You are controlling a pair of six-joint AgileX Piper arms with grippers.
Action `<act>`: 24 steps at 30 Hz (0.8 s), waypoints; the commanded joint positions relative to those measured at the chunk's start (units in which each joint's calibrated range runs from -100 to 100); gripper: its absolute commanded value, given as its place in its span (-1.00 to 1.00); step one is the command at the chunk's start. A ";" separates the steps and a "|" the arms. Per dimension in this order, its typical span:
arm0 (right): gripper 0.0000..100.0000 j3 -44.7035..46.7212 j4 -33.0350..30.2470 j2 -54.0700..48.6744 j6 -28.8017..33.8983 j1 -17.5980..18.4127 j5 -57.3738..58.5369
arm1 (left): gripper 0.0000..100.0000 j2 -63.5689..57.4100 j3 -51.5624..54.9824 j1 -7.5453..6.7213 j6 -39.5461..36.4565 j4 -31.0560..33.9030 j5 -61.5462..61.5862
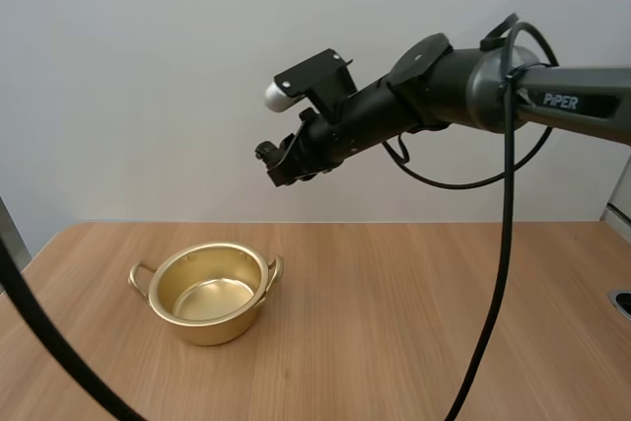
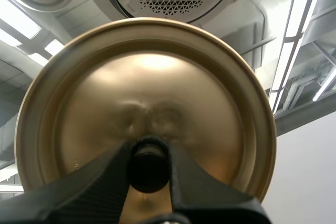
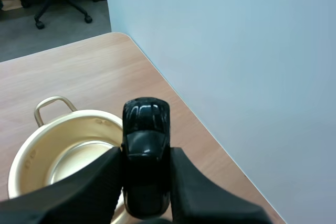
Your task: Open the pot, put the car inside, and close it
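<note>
Got left gripper (image 2: 149, 163) pinched tight on the knob (image 2: 149, 177) of the gold lid (image 2: 147, 87), held clear of the pot (image 1: 209, 293). Got right gripper (image 3: 147, 153) clamped on the lil black car (image 3: 146, 124), hanging in the air above & a bit right of the open pot. Seeing pot on left side of the wooden table (image 1: 424, 322), handles out to both sides.

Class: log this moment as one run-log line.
pot: open, empty, on table | lid: in left gripper | car: in right gripper, raised near pot | next: likely lower car in
</note>
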 commanded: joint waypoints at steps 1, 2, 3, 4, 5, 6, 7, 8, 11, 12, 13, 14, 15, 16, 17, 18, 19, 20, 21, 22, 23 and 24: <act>-1.00 -0.01 -0.08 1.78 -0.01 4.40 -3.93 | -1.00 -0.16 0.04 0.01 -0.11 0.01 -0.06; -1.00 -0.01 -0.08 2.80 -0.01 5.31 -4.89 | -1.00 -0.16 0.04 0.01 -0.11 0.29 -0.06; -1.00 -0.01 -0.08 3.58 -0.01 6.05 -5.69 | -1.00 -0.16 0.04 0.01 -0.11 0.61 -0.06; -1.00 -0.01 -0.15 4.51 -0.01 6.66 -6.91 | -1.00 -0.16 0.04 0.01 -0.11 0.90 -0.06; -1.00 -0.11 -0.15 5.37 -0.01 7.18 -7.93 | -1.00 -0.16 0.04 0.01 -0.22 1.39 -0.06; -1.00 -0.18 -0.15 6.18 -0.01 7.52 -8.55 | -1.00 -0.16 0.04 0.01 -0.21 1.94 -0.06; -1.00 -0.30 -0.15 6.90 -0.01 7.86 -9.66 | -1.00 -0.16 0.04 0.01 -0.21 2.36 -0.06; -1.00 -0.75 -0.27 7.73 -0.01 8.09 -10.27 | -1.00 -0.16 0.04 0.01 -0.21 2.87 -0.06; -1.00 -2.41 -0.82 9.82 0.08 8.56 -10.25 | -1.00 -0.16 0.04 0.01 -0.21 2.95 -0.06; -1.00 -2.84 -0.82 10.35 0.19 8.56 -10.25 | -1.00 -0.16 0.04 0.01 -0.21 2.95 -0.06; -1.00 -3.24 -0.82 10.90 0.19 8.56 -10.25 | -1.00 -0.16 0.04 0.01 -0.21 2.95 -0.06; -1.00 -3.65 -0.82 11.34 0.19 8.56 -10.42 | -1.00 -0.16 0.04 0.01 -0.21 2.95 -0.06; -1.00 -3.85 -0.82 12.03 0.19 8.56 -10.42 | -1.00 -0.16 0.04 0.01 -0.21 2.95 -0.06; -1.00 -4.09 -0.82 12.63 0.19 8.56 -10.42 | -1.00 -0.16 0.04 0.01 -0.21 2.95 -0.06; -1.00 -4.15 -0.82 13.18 0.19 8.56 -10.42 | -1.00 -0.16 0.04 0.01 -0.21 2.95 -0.06; -1.00 -4.15 -0.82 13.67 0.19 8.64 -10.76 | -1.00 -0.16 0.04 0.01 -0.21 3.06 -0.06; -1.00 -4.15 -0.82 14.24 0.19 8.64 -11.10 | -1.00 -0.16 0.04 0.01 -0.21 3.06 -0.06; -1.00 -4.15 -0.82 14.92 0.19 8.64 -11.51 | -1.00 -0.16 0.04 0.01 -0.21 3.06 -0.06; -1.00 -4.15 -0.96 15.49 0.19 8.64 -12.21 | -1.00 -0.16 0.04 0.01 -0.21 3.06 -0.06; -1.00 -4.15 -1.13 15.97 0.19 8.64 -12.67 | -1.00 -0.16 0.04 0.01 -0.21 3.06 -0.06; -1.00 -4.15 -1.44 16.49 0.19 8.64 -13.24 | -1.00 -0.16 0.04 0.01 -0.21 3.03 -0.06; -1.00 -4.15 -1.45 17.26 0.00 8.64 -13.45 | -1.00 -0.16 0.04 0.01 -0.21 3.03 -0.06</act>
